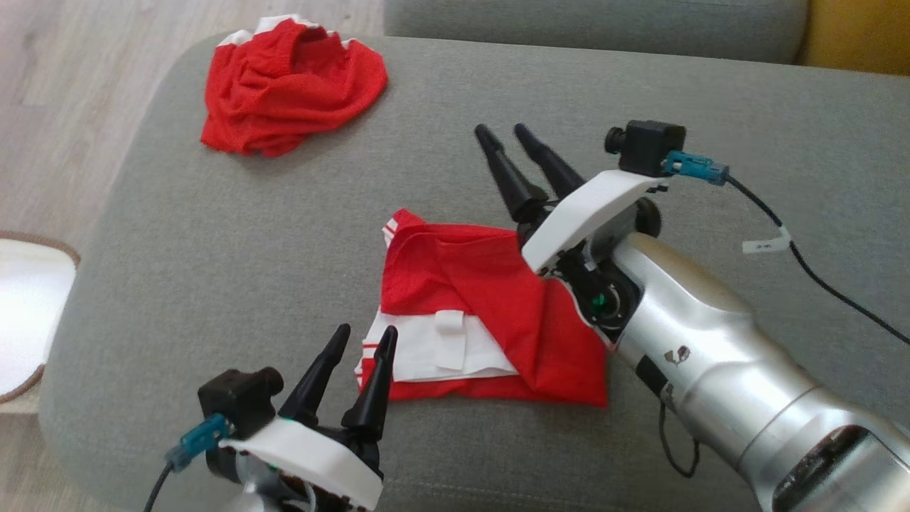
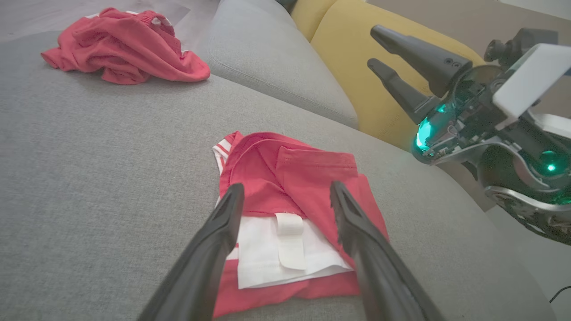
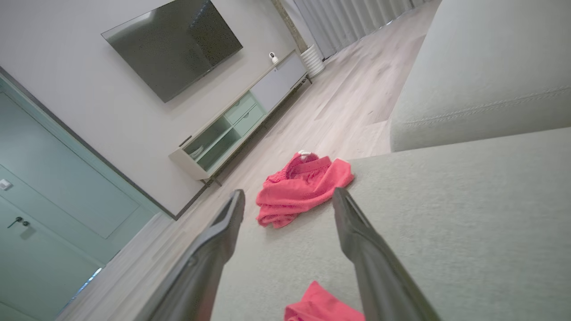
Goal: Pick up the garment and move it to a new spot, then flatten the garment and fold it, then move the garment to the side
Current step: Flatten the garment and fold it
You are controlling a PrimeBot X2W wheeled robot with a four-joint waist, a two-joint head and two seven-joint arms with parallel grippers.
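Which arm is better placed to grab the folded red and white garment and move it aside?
Probably the left. The open left gripper points at the folded red and white cloth garment, framing it in its wrist view. The open right gripper points beyond it, towards the crumpled red garment.

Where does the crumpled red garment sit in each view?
Head view: crumpled red garment upper left, near the grey seat's far corner.
Left wrist view: upper left.
Right wrist view: centre, between the right gripper's fingers.
Shared landmark: the folded red-and-white garment, nearer the robot.
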